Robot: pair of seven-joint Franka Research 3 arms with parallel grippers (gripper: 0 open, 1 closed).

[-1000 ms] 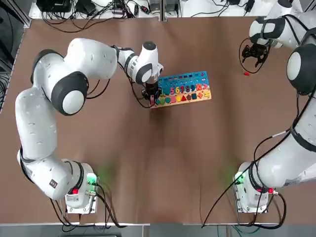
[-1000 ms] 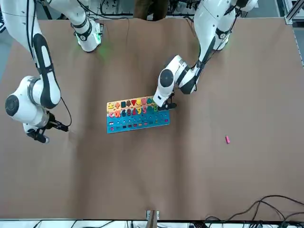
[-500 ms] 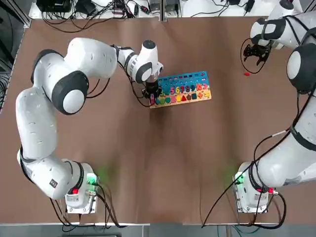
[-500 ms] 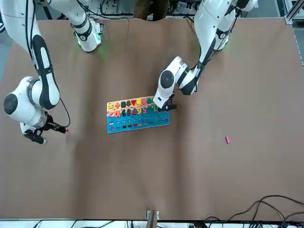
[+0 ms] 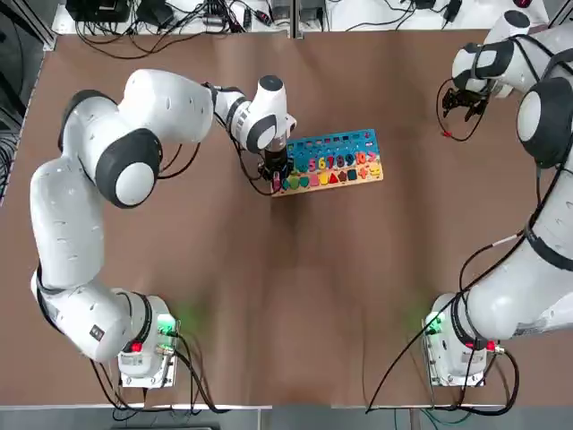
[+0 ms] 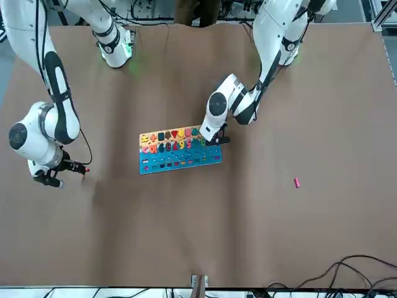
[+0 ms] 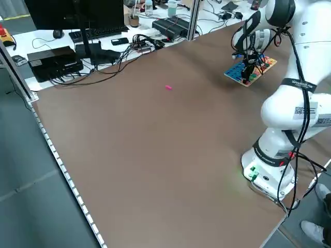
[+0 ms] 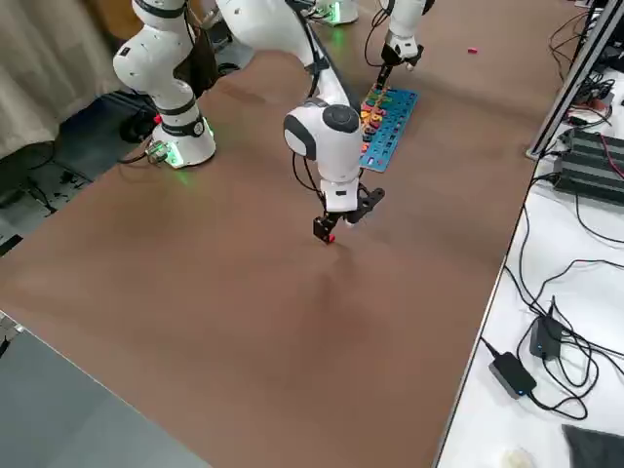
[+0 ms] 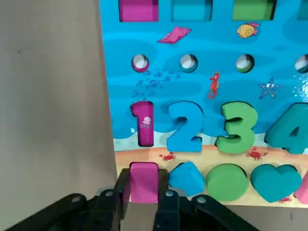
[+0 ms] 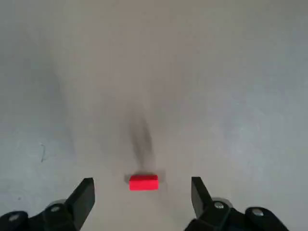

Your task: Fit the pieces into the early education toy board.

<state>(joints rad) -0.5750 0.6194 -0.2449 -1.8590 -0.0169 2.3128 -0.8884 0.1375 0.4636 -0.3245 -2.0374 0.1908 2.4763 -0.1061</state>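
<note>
The flat blue-and-tan puzzle board is the landmark; at its near-left corner the left gripper pinches a pink rectangular piece; seat it squarely, probably into that corner slot; well right of the board, the right gripper, fingers spread, straddles 1 small red piece.

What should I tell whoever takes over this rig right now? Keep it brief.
Left gripper: shut on a pink piece, at the toy board's left end, over the tan strip.
Right gripper: open, straddling a red piece on the table, not gripped yet.
Another pink piece lies loose, far from the board.
Done: most numerals and shapes seated.
Left: seat the pink piece, grasp and place the red one, fetch the stray pink one.
</note>
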